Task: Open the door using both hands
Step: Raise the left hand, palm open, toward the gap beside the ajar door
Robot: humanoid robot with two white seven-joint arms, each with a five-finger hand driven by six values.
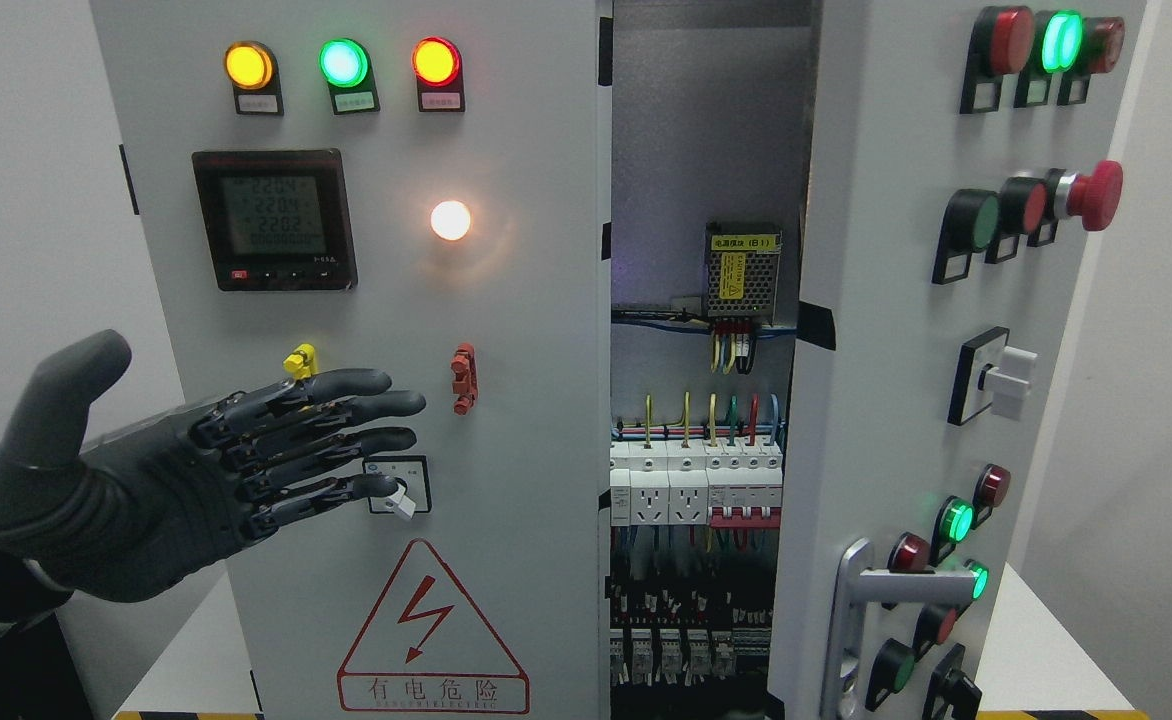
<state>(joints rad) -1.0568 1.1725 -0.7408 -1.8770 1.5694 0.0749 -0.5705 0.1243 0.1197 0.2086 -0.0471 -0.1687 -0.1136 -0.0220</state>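
Right door (886, 330): swung ajar, wiring showing in the gap, tall handle (851, 620) low down.
Left door (506, 350): shut, upright edge just right of the fingers.
Left hand (196, 470): fingers spread flat, holding nothing, nearest.
In the way: rotary switch (398, 487), red clip (464, 378).
Right hand: out of sight.

Only one arm in view: L arm enters from lower-left corner, forearm w/ a pale cuff at the wrist. Left robot hand (156, 480) is dark grey, held flat & open, palm side toward camera, back facing away. Four fingers (346, 412) stretched straight to the right, close together, stacked one above another. Thumb raised up & apart. Holds nothing.
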